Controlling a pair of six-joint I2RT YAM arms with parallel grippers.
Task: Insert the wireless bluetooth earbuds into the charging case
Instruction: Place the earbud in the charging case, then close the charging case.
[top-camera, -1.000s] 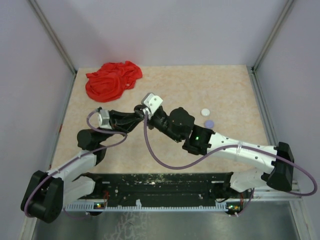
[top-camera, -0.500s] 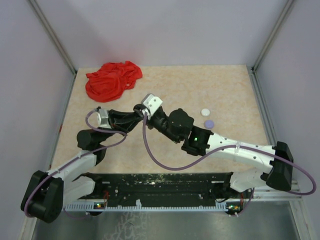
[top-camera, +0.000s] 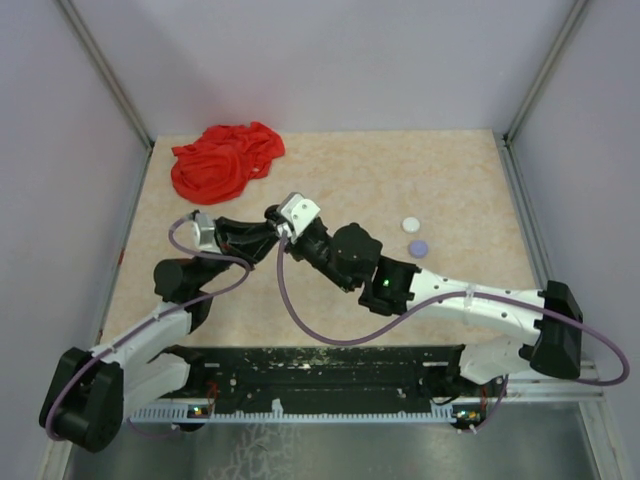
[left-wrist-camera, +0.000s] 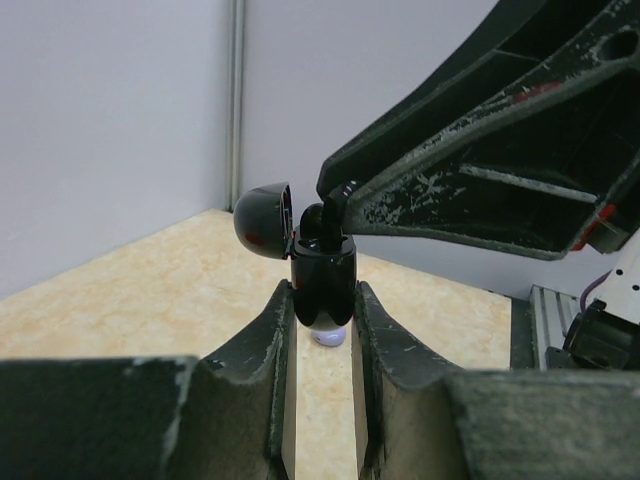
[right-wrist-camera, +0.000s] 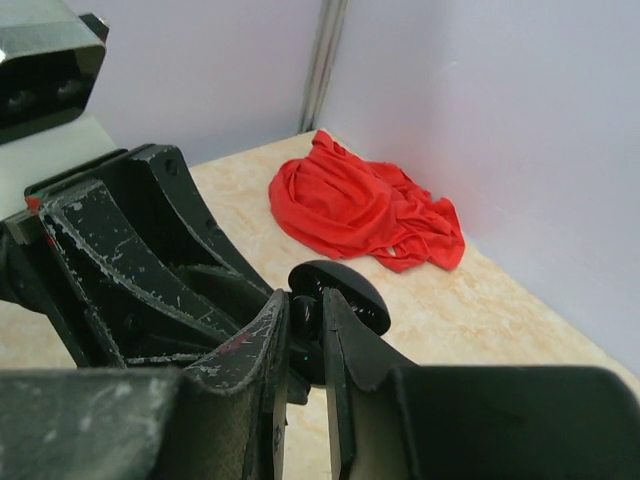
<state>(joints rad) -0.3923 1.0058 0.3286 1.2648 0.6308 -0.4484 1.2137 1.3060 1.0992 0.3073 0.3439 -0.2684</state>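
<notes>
My left gripper (left-wrist-camera: 322, 290) is shut on a black charging case (left-wrist-camera: 322, 270), held upright above the table with its lid (left-wrist-camera: 262, 220) flipped open to the left. My right gripper (right-wrist-camera: 307, 305) is shut on a black earbud (right-wrist-camera: 306, 318) and comes down from the upper right onto the case's open top. The earbud (left-wrist-camera: 336, 214) sits at the mouth of the case, partly inside it. In the top view the two grippers meet at mid-table (top-camera: 272, 230), and the case and earbud are hidden beneath them.
A crumpled red cloth (top-camera: 225, 160) lies at the back left of the table. A white round case (top-camera: 410, 224) and a lavender round case (top-camera: 418, 246) rest on the table to the right of the arms. Walls stand close on both sides.
Both wrists have barely moved. Both grips are unchanged.
</notes>
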